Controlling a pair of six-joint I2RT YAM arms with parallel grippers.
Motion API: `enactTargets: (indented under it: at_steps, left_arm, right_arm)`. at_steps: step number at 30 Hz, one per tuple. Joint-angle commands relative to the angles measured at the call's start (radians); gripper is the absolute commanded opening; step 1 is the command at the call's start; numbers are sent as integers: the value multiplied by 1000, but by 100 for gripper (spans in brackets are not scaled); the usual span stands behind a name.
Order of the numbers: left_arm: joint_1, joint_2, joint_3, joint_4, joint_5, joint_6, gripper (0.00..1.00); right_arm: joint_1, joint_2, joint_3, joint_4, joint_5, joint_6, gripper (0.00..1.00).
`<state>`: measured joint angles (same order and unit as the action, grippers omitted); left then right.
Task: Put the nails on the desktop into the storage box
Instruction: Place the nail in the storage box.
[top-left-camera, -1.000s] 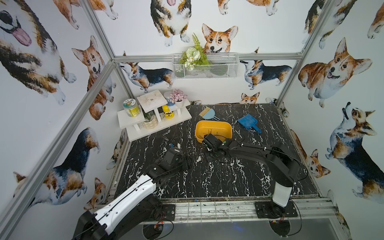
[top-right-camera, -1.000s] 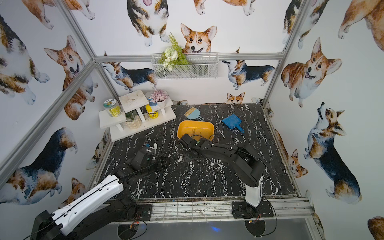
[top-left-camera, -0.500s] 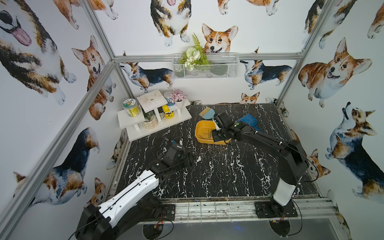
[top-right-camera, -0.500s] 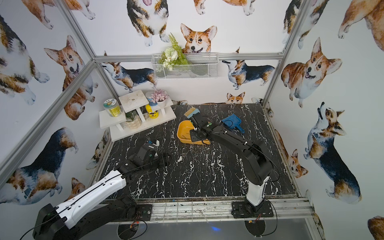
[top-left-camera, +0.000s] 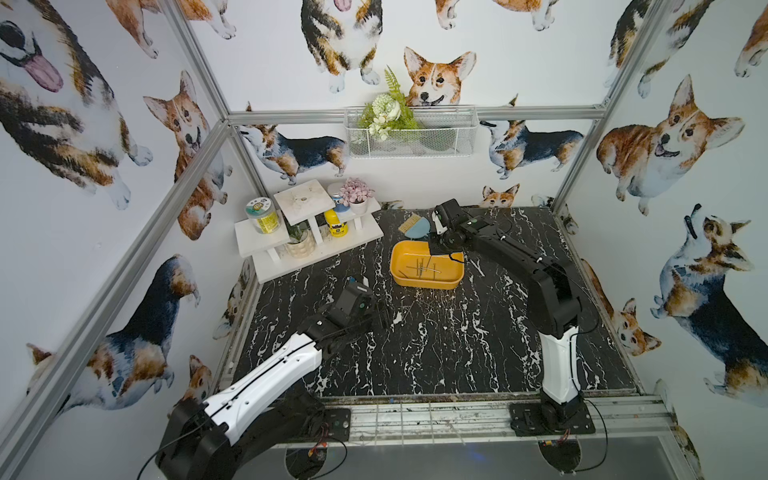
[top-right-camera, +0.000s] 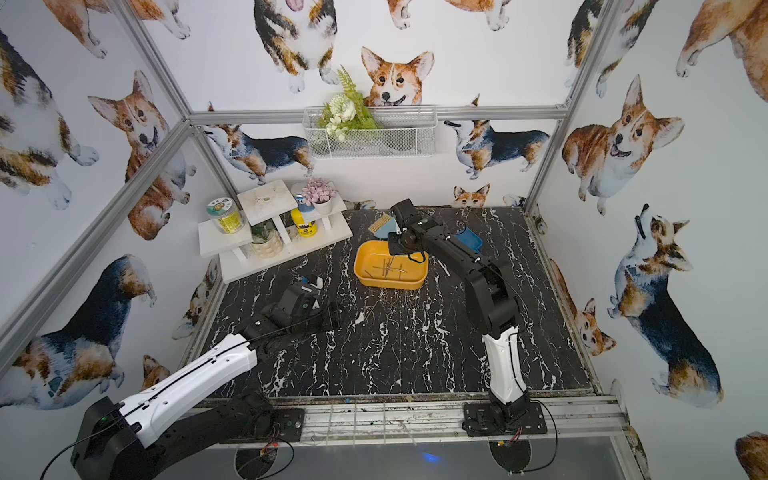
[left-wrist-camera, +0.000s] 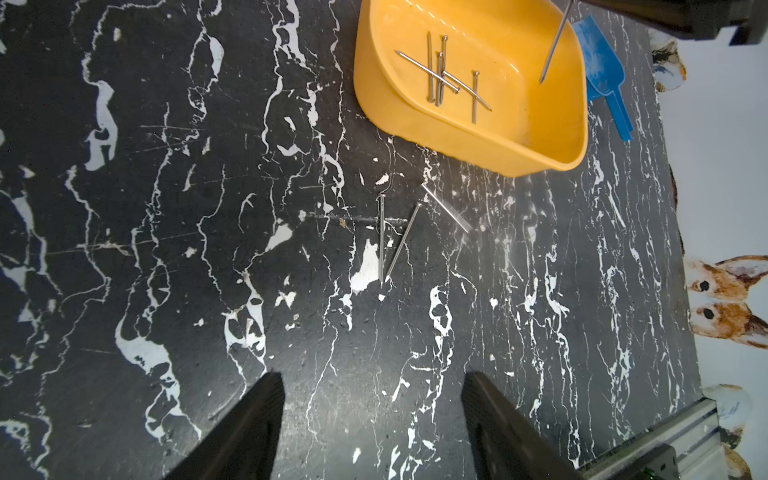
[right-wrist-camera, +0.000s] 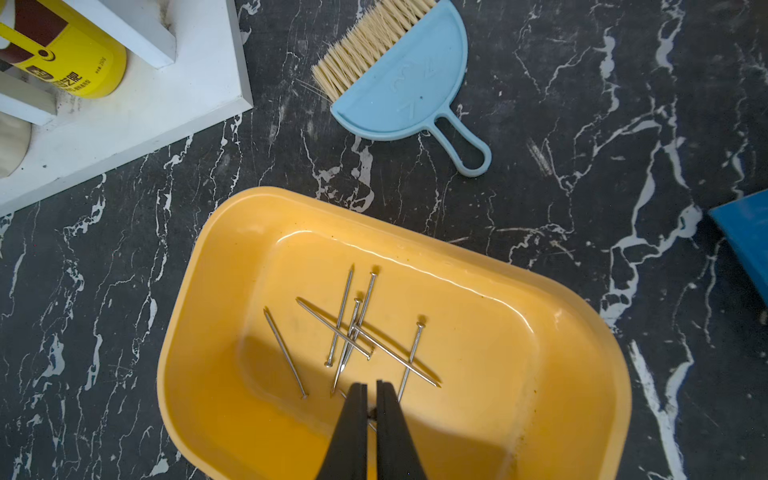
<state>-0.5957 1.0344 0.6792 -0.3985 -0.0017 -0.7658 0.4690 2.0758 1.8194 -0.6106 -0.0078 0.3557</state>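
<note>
The left gripper (left-wrist-camera: 372, 378) hovered low over the desktop (left-wrist-camera: 166, 249). Its two black fingers (left-wrist-camera: 249, 424) were spread wide apart and held nothing. Just ahead of its fingertips lay three loose nails (left-wrist-camera: 401, 241), flat on the black marbled surface. Two met at their points in a narrow V, and the third lay apart, nearer the storage box (left-wrist-camera: 415, 120). That yellow-orange box sat farther ahead of the gripper, with a small heap of crossed nails (left-wrist-camera: 440, 70) on its floor.

The right gripper (right-wrist-camera: 372, 384) hung directly above the box. Its fingers were almost together, with only a slim gap, pinching a hanging nail (left-wrist-camera: 555, 41). The nail tilted point-down into the box, near the wall beside the blue dustpan (left-wrist-camera: 602, 70).

The pinch looked light, so the nail might have slipped out early. Landing point-first on hard plastic, it could have bounced or tipped over the low rim towards the dustpan. It could also have clung to one finger and been carried back out.

For the left gripper, the nails lay thin and flat on a hard top. Closing fingers could have skidded them away. They could also have caught both nails of the V and dropped one in transit. The two arms could have collided over the box.
</note>
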Motion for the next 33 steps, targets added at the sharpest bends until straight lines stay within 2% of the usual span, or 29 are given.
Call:
enactTargets:
  at_steps: [1,4,9,12,23,29,33]
  left_arm:
    - [0,7,10,13,2,13,74]
    - [1,9,14,15,1,15,74]
    - [0,10,28,13,2,16,74]
    - [1,15,37,9,2,20,74]
    - [0,64,80,40,8,49,74]
    - [0,106,95,44,2,75,73]
    - [0,136,115,52,3,82,73]
  right_arm:
    - [-5,15,38,-32,8,-27,32]
    - [-5,16,71,-47,16,-43,40]
    - [-5,-38,42,-43,3,-56,43]
    - [-5,-114,-46,-6,-17,-51,43]
    - [3,-515,-526,159,-83,9,43]
    - [28,-695,-695,196,-58,34,43]
    - [39,-755,-760,220,-22,67,46]
